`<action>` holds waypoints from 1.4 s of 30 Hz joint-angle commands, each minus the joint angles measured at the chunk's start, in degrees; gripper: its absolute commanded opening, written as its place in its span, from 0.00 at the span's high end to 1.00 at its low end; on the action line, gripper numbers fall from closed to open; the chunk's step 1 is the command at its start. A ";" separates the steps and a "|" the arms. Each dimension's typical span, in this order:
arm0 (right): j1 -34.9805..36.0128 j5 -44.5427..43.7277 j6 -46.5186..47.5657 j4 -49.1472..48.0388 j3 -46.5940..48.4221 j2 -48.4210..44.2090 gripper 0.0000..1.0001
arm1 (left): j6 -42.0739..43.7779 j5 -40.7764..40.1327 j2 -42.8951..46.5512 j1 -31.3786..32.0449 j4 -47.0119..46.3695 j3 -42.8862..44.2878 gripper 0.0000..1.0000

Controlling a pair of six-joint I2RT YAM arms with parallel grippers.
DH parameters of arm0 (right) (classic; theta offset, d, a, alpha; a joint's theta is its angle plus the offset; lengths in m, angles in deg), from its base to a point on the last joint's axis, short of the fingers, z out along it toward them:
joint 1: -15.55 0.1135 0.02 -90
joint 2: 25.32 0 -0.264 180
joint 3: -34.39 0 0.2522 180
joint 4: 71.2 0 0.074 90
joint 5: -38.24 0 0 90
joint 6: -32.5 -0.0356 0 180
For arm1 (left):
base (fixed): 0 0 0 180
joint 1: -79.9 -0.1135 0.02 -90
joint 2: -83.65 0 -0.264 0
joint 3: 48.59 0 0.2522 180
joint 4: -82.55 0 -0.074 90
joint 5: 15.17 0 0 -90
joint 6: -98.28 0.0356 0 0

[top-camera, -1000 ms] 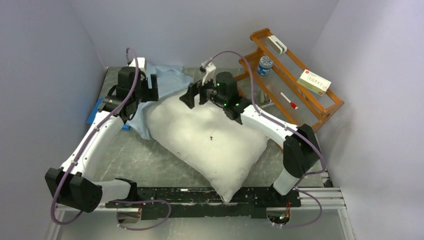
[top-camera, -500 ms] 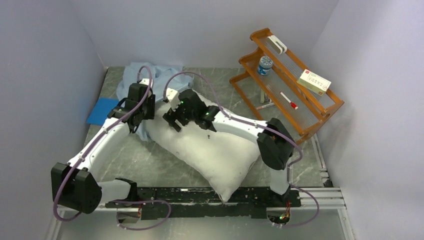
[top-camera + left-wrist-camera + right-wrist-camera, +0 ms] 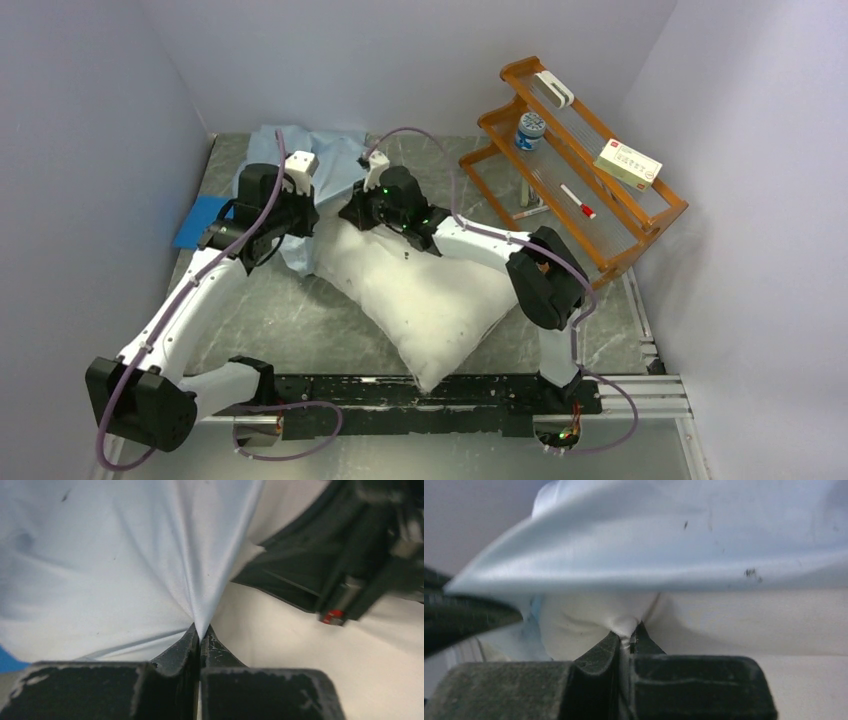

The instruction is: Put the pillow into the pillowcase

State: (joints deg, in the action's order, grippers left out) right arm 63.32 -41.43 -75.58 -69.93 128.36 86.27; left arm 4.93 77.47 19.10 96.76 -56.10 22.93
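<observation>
The white pillow (image 3: 430,290) lies diagonally across the table, its far corner at the pale blue pillowcase (image 3: 330,155) bunched at the back left. My left gripper (image 3: 304,214) is shut on a fold of the pillowcase (image 3: 125,565), which pulls up into a taut peak at the closed jaws (image 3: 201,634). My right gripper (image 3: 354,213), close beside it, is shut on a pinch of the pillow's cream fabric (image 3: 624,622) at its far corner, where the gripper (image 3: 628,636) meets it. The pillowcase (image 3: 664,545) stretches over that corner like a hood.
A wooden rack (image 3: 610,235) stands at the back right with a jar, a box and a red pen on it. A small bright-blue mat (image 3: 203,220) lies by the left wall. Walls close in at left, back and right.
Both grippers went from open to shut, the left on the pillowcase, the right on the pillow's corner. The right arm swung left to the left gripper and the pillow shifted slightly left.
</observation>
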 commanded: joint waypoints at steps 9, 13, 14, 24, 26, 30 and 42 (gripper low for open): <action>-1.16 -16.55 -18.90 -33.85 -5.97 -3.51 1.00 | -8.90 32.15 3.15 0.19 -11.03 1.97 0.95; -1.71 -18.56 -18.77 -36.45 -5.50 -2.53 1.00 | -10.95 30.25 3.27 0.19 -11.41 -0.58 0.95; -1.71 -19.54 -18.37 -37.27 -5.87 -2.52 1.00 | -10.97 28.39 3.38 0.19 -11.01 -1.62 0.95; -4.80 -2.43 -14.25 -28.09 -5.13 -3.10 0.45 | -8.56 2.26 0.18 0.20 -1.50 -0.24 0.56; -4.79 -0.41 -12.61 -21.74 -7.46 -7.01 0.28 | -6.61 -0.50 0.60 0.19 0.24 2.67 0.51; -5.29 1.40 -6.81 -2.30 -7.36 -14.65 0.00 | -3.79 -2.54 1.06 0.36 -0.63 6.96 0.37; -16.08 5.53 1.55 17.42 0.38 -10.73 0.05 | 11.43 -11.54 -19.02 8.89 -6.05 23.53 0.16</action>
State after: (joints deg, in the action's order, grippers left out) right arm 49.97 -38.64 -77.64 -62.85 123.14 69.29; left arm 8.01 71.11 7.62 101.09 -60.12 41.58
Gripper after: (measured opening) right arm 0.955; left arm 0.831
